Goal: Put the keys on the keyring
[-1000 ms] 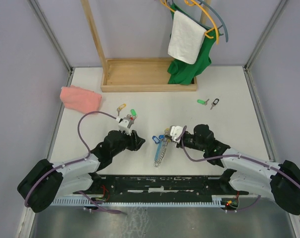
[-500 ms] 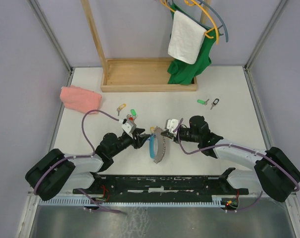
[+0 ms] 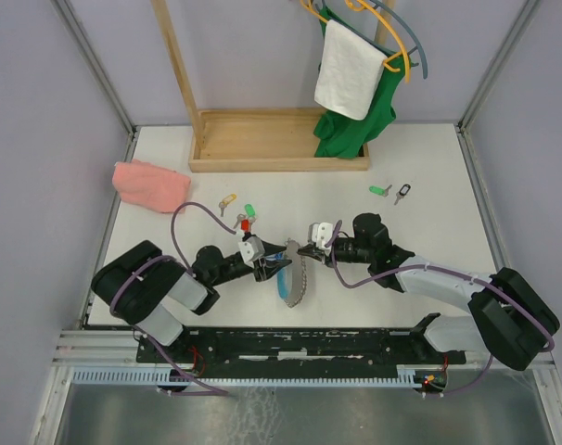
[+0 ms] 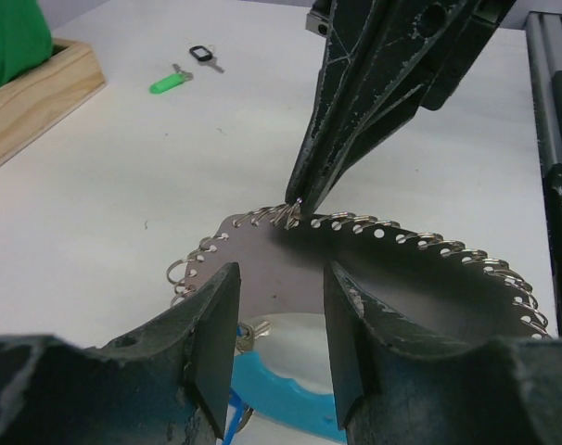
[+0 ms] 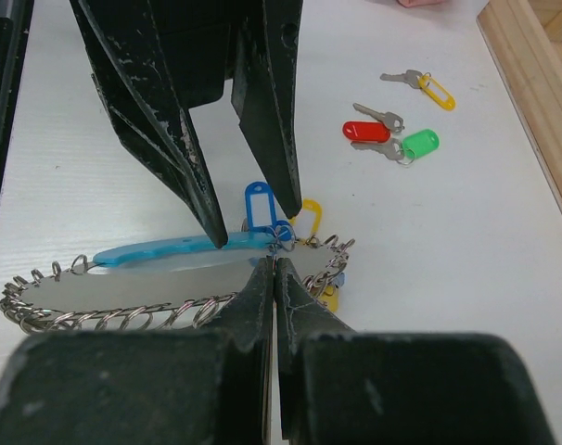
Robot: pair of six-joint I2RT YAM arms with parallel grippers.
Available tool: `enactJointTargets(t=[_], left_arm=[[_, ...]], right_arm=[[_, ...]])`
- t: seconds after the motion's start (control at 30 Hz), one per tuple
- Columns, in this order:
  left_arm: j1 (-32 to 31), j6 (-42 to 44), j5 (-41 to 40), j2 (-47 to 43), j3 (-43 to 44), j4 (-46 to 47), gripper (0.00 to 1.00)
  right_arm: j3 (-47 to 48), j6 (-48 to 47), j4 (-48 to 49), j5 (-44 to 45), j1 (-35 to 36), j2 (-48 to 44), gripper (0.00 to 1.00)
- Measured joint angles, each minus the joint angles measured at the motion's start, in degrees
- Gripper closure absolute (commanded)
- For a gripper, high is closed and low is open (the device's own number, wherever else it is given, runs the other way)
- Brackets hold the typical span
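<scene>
White table (image 3: 429, 222), grey-walled bay.

Keyring (image 3: 290, 278): blue plastic piece, grey rim of small metal rings, blue and yellow tags. Lies between the two grippers' tips.

Left gripper (image 3: 265, 260): jaws half apart, straddling the keyring's end; one fingertip (image 5: 218, 232) touches the blue piece; no firm hold evident.

Right gripper (image 3: 305, 248): jaws closed tight, tips pinching one small ring on the keyring's rim.

Red key (image 3: 246, 223), green key (image 3: 249, 209), yellow key (image 3: 228, 199): clustered just beyond the left gripper.

Far green key (image 3: 379, 190), black key (image 3: 404, 193): well beyond the right gripper.

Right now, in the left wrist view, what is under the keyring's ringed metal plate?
A light-blue plastic piece pokes out beneath the metal plate at its near edge. How far it runs underneath is covered by the plate.
</scene>
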Motion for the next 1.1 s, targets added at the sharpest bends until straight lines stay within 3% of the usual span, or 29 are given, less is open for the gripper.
enactJointTargets(t=[0.27, 0.97, 1.1], left_arm=[[0.94, 0.09, 8.72, 7.06, 2.47, 4.02, 0.56], [2.82, 0.07, 16.65, 7.1, 5.79, 4.83, 0.69], [2.84, 0.0, 17.31, 7.1, 6.16, 4.83, 0.79]], right_arm=[[0.0, -0.24, -0.02, -1.97, -0.04, -0.13, 0.99], [0.5, -0.22, 0.0, -5.55, -0.04, -0.17, 0.99], [0.5, -0.2, 0.0, -5.92, -0.04, -0.17, 0.99]])
